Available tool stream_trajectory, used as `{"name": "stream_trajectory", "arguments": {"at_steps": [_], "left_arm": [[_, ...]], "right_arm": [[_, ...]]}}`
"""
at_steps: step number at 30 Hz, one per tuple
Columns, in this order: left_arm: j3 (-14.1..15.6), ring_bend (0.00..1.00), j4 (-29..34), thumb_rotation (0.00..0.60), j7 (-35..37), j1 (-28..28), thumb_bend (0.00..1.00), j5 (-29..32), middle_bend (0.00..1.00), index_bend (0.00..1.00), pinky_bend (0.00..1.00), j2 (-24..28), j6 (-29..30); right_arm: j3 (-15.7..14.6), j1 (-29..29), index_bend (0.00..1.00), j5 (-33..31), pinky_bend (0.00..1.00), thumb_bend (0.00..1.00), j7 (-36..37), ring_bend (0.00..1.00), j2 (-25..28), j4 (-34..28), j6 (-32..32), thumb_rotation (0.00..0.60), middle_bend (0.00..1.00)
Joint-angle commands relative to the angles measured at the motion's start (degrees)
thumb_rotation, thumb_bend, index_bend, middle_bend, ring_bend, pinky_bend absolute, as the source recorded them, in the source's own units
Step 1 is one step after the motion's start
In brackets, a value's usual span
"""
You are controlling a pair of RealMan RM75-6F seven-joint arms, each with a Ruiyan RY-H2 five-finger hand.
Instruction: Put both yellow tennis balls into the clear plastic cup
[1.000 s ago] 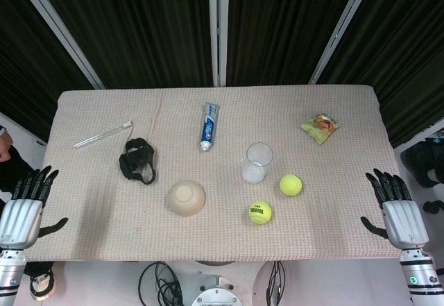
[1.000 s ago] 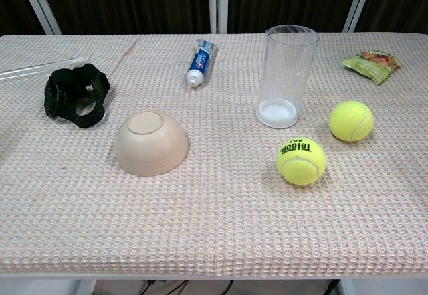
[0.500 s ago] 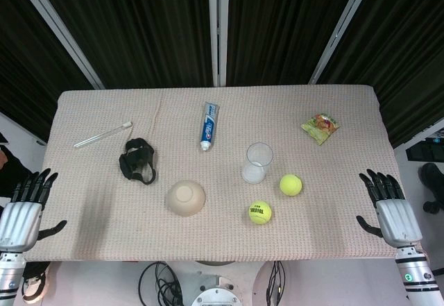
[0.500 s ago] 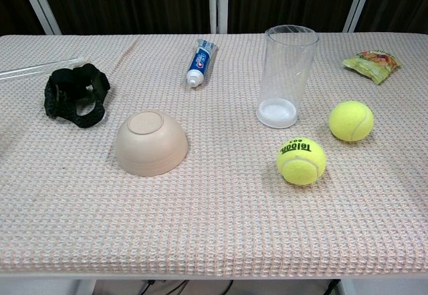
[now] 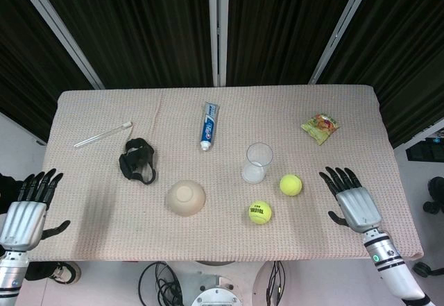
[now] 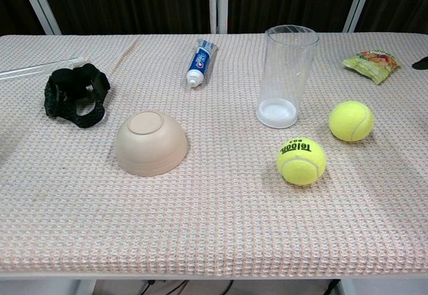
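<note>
Two yellow tennis balls lie on the table right of centre: one (image 5: pixel 291 184) (image 6: pixel 351 120) just right of the cup, the other, printed Teloon (image 5: pixel 259 212) (image 6: pixel 301 161), nearer the front edge. The clear plastic cup (image 5: pixel 258 162) (image 6: pixel 287 75) stands upright with nothing in it. My right hand (image 5: pixel 352 202) hovers over the table to the right of the balls, fingers spread, holding nothing; only a dark fingertip shows at the chest view's right edge. My left hand (image 5: pixel 26 205) hangs past the table's left front corner, fingers spread and empty.
An upturned beige bowl (image 5: pixel 185 198) (image 6: pixel 151 142) sits front centre. A black strap bundle (image 5: pixel 137 160) (image 6: pixel 75 94), a clear stick (image 5: pixel 103 134), a toothpaste tube (image 5: pixel 209 125) (image 6: pixel 200 61) and a snack packet (image 5: pixel 320 127) (image 6: pixel 371 63) lie farther back on the woven tablecloth (image 5: pixel 97 209).
My right hand has moved left from beyond the table's right edge to over the table, closer to the balls. The left hand barely shifted.
</note>
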State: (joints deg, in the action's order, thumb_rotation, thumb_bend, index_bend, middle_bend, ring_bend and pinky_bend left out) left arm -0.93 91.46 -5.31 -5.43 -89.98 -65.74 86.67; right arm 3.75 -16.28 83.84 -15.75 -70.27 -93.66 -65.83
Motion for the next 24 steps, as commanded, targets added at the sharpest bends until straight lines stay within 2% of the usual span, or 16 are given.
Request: {"name": "stream_trajectory", "arguments": {"at_steps": [1,12,19,22,24], "left_arm": [[0.0,0.00,-0.4,0.600,0.5,-0.1,0.03,0.3,0.01,0.05,0.00,-0.1,-0.4],[-0.1,0.00,-2.5,0.600,2.3,-0.9,0.03,1.9,0.01,0.06,0.00,-0.5,-2.7],[-0.1,0.00,-3.3,0.600,3.2,-0.9,0.03,1.9,0.01,0.06,0.00,-0.7,-2.7],[0.0,0.00,-4.0,0.600,4.3,-0.6,0.03,1.7,0.01,0.06,0.00,-0.8,-2.2],[0.1,0.00,-4.4,0.600,4.7,-0.5,0.03,1.5,0.01,0.06,0.00,-0.9,-2.0]], "right_arm": [[1.9,-3.4,0.00,-3.4,0.00,0.18,-2.5,0.00,-4.0,2.8,3.9,0.600,0.00],[3.2,-9.6,0.00,-10.0,0.02,0.19,-9.5,0.00,-10.5,5.0,10.4,0.600,0.00],[2.9,-11.0,0.00,-11.9,0.17,0.19,-11.0,0.00,-13.1,7.0,10.5,0.600,0.00],[2.5,-11.2,0.07,-11.7,0.25,0.21,-10.7,0.01,-14.4,8.2,10.0,0.600,0.04],[2.2,-11.2,0.17,-11.2,0.35,0.25,-10.6,0.09,-15.2,9.1,9.2,0.600,0.12]]}}
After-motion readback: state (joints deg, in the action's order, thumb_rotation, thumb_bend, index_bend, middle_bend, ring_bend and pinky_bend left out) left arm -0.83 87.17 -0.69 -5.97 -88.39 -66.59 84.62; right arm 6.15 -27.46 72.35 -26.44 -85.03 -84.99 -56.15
